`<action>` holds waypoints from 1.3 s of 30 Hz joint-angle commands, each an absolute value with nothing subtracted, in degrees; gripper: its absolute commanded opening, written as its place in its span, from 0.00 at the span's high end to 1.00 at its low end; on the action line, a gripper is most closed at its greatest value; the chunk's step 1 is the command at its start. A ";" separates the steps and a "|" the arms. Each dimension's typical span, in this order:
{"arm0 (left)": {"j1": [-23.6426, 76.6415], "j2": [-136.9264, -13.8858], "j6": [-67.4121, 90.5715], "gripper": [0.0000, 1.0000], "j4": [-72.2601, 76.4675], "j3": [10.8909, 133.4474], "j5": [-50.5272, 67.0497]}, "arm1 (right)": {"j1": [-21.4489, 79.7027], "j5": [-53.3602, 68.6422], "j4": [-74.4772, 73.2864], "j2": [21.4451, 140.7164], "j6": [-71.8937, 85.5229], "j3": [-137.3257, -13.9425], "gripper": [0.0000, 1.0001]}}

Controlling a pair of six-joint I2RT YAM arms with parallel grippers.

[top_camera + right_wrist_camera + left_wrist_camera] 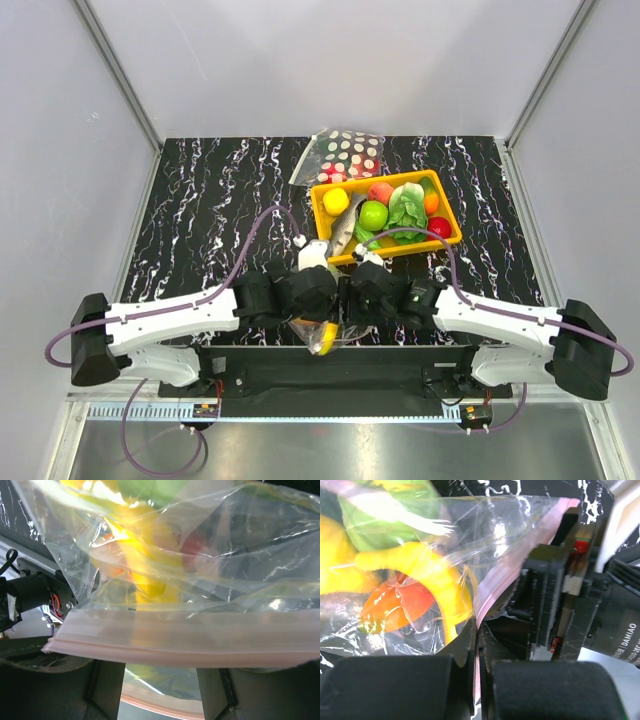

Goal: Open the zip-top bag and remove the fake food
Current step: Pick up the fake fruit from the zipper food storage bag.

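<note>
The left gripper (pixel 477 666) is pressed together, pinching the pink zip strip (pixel 517 565) of the bag (pixel 510 535) between its black pads. The right gripper (pixel 161 682) stands spread: its two dark fingers (pixel 107 690) are apart, and the strip (pixel 190 642) runs across just in front of them, with a second pink lip showing lower in the gap. From above, both grippers (pixel 318 295) (pixel 365 295) meet nose to nose at the table's near edge, and the bag (pixel 322 335) sits just below and between them. The fake food (pixel 435 575) is inside the bag: a curved yellow piece, an orange-red piece beneath it and a green one above. Farther back on the black marbled table (pixel 200 220) is a yellow tray (pixel 318 210) of toy fruit and greens, with a polka-dot bag (pixel 345 152) behind it.
</note>
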State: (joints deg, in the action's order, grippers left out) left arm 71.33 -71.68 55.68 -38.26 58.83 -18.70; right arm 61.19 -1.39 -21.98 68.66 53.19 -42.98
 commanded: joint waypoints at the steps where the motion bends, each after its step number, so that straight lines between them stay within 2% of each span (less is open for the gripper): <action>1: 70.40 -68.48 59.94 1.00 -34.28 55.73 -20.22 | 63.01 -2.81 -14.24 70.74 55.72 -42.98 0.39; 10: 67.41 -63.82 65.39 1.00 -28.75 49.05 -17.76 | 66.18 -7.20 -13.01 79.27 58.17 -46.85 0.37; 17: 65.13 -58.80 70.48 1.00 -20.57 39.73 -15.29 | 67.85 -9.76 -3.61 82.96 60.38 -45.88 0.36; 24: 64.86 -57.40 71.89 1.00 -17.23 37.53 -15.03 | 68.90 -10.89 -3.95 91.66 59.68 -50.62 0.36; 28: 64.86 -56.34 72.07 1.00 -16.26 36.83 -14.77 | 68.91 -13.09 -4.65 92.20 60.38 -50.71 0.37; 29: 64.86 -56.25 72.16 1.00 -16.87 36.83 -15.03 | 68.91 -14.05 -5.18 92.11 60.29 -50.71 0.41; 30: 64.86 -55.81 72.25 1.00 -17.66 37.00 -15.73 | 68.82 -14.50 -6.58 91.24 60.03 -50.63 0.52; 33: 64.43 -55.20 72.16 1.00 -21.35 37.53 -17.22 | 68.99 -16.69 -9.39 87.39 59.15 -49.75 0.70; 36: 64.16 -55.02 71.11 1.00 -23.99 37.27 -18.89 | 68.91 -19.24 -13.09 81.49 58.80 -48.34 0.75; 39: 64.16 -56.33 67.77 1.00 -24.35 37.79 -19.51 | 68.82 -21.61 -18.18 75.86 57.92 -47.90 0.76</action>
